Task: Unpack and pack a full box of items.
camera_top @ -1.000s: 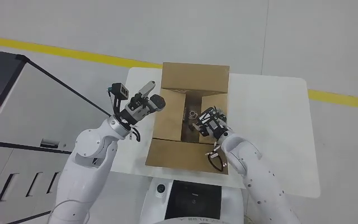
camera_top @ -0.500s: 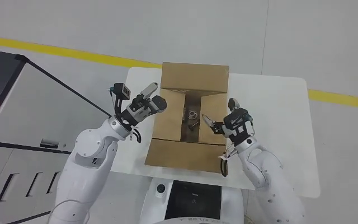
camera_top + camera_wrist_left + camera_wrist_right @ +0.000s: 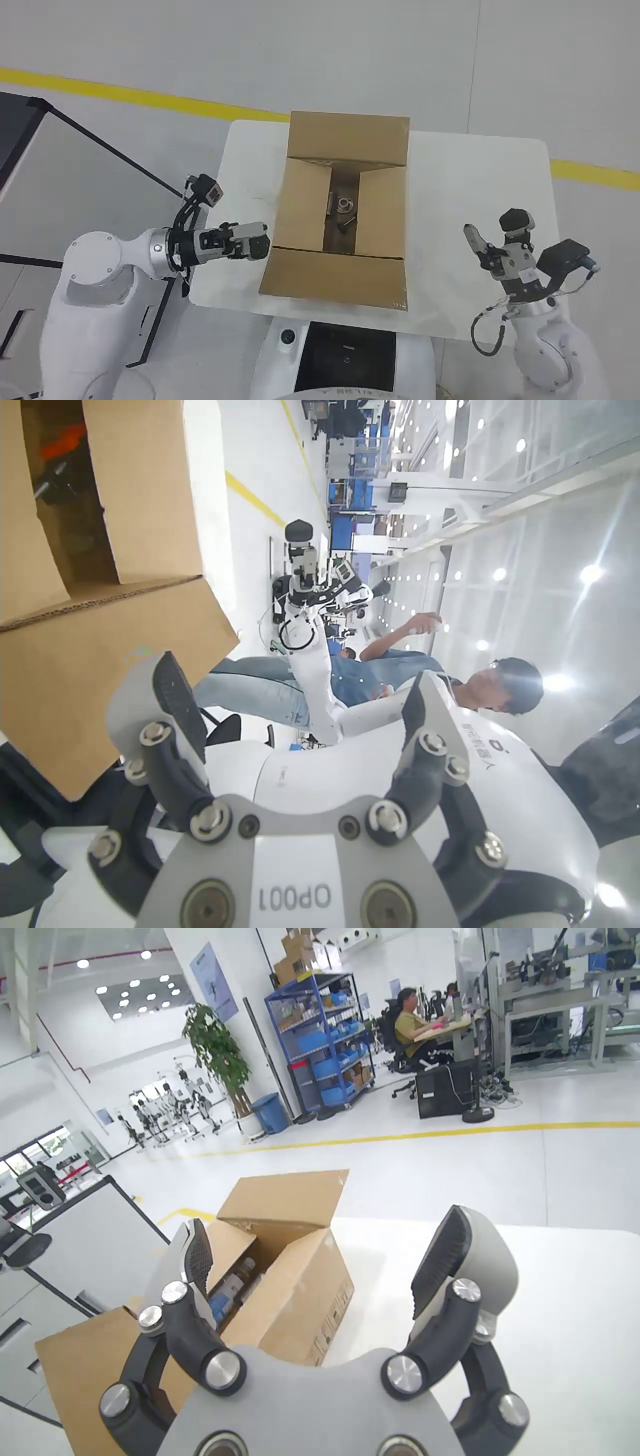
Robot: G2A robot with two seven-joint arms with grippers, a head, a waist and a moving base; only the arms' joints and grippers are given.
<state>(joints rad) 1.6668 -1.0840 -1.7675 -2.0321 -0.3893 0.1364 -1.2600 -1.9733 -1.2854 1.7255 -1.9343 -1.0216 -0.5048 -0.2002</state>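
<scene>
An open cardboard box [image 3: 345, 270] stands in the middle of the white table [image 3: 470, 180], its near and far flaps folded outward, its side flaps leaning inward. Between the side flaps, small items [image 3: 343, 208] lie in the narrow opening; bottles [image 3: 239, 1278] show inside the box [image 3: 300, 1293]. My left gripper [image 3: 254, 243] hangs open and empty just left of the box's near left corner; the box's near flap [image 3: 110, 670] is close beside the left gripper [image 3: 300, 705]. My right gripper [image 3: 492, 232] is open and empty above the table's right part, well away from the box. The right gripper [image 3: 325, 1253] points toward the table's far side.
A black-framed stand [image 3: 40, 130] sits off the table's left side. Bare tabletop lies to the right of the box and along the far right corner [image 3: 520, 160]. The near flap ends just short of the table's front edge.
My right gripper has drawn out of the box and swung right, over the bare table. My left arm has dropped from beside the left flap to the box's near left corner.
</scene>
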